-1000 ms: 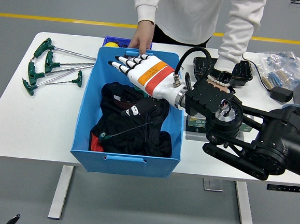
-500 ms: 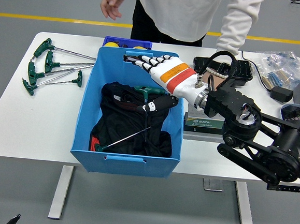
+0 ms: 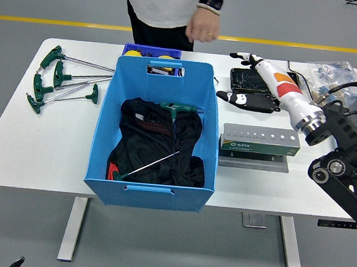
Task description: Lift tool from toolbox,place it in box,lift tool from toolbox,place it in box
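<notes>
A blue box [image 3: 101,138] stands mid-table with black cloth [image 3: 147,134] in it. Two green T-handle tools lie on the cloth, one [image 3: 181,108] near the top and one [image 3: 146,165] slanting near the front. My right hand [image 3: 237,76], white with black fingers, is open and holds nothing. It hovers over a black tool case [image 3: 249,81] to the right of the box. In front of the hand lies a grey SATA tool case [image 3: 259,140]. The left arm is out of view.
Several green T-handle wrenches [image 3: 59,78] lie on the table's left. A small blue bin [image 3: 151,51] with yellow items sits behind the box. A person stands at the far side, one hand [image 3: 204,29] hanging above the table. Plastic bags [image 3: 334,81] and gear crowd the right.
My right hand has drawn back from above the blue box to the right, over the black case. A second green T-handle tool now lies in the box. The person shifted left.
</notes>
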`<act>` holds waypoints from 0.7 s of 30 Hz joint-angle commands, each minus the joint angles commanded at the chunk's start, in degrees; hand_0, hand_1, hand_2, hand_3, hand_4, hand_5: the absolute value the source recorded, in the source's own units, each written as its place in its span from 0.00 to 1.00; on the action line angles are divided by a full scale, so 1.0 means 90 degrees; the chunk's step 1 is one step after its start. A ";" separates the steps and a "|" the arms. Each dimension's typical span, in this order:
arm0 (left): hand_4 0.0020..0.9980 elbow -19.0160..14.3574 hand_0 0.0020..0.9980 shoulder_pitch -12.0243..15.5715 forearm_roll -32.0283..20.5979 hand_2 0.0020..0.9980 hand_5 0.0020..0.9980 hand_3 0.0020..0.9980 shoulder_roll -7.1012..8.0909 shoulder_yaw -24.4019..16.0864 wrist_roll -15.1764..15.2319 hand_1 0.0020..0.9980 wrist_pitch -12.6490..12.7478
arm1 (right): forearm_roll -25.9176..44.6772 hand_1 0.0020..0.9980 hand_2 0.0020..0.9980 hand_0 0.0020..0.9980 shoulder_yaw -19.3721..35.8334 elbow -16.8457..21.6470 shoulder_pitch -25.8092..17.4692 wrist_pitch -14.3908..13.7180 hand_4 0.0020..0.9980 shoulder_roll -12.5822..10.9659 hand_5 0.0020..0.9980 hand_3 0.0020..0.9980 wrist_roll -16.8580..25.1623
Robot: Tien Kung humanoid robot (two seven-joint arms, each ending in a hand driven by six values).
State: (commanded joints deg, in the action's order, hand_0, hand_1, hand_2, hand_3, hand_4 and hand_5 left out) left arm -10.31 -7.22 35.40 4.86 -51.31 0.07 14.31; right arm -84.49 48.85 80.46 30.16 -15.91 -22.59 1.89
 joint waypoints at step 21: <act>0.71 0.0000 0.78 -0.0045 0.0038 0.81 0.59 0.72 -0.0061 -0.0004 0.0022 0.80 -0.0020 | 0.4339 0.83 0.87 0.84 0.3337 0.0862 -0.3161 0.0764 1.00 0.0532 0.88 0.90 -0.0015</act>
State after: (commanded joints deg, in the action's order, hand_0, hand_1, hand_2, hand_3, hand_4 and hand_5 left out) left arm -10.31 -7.63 35.74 4.31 -51.34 0.27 14.13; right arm -45.44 78.88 88.21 1.71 -9.04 -17.80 1.76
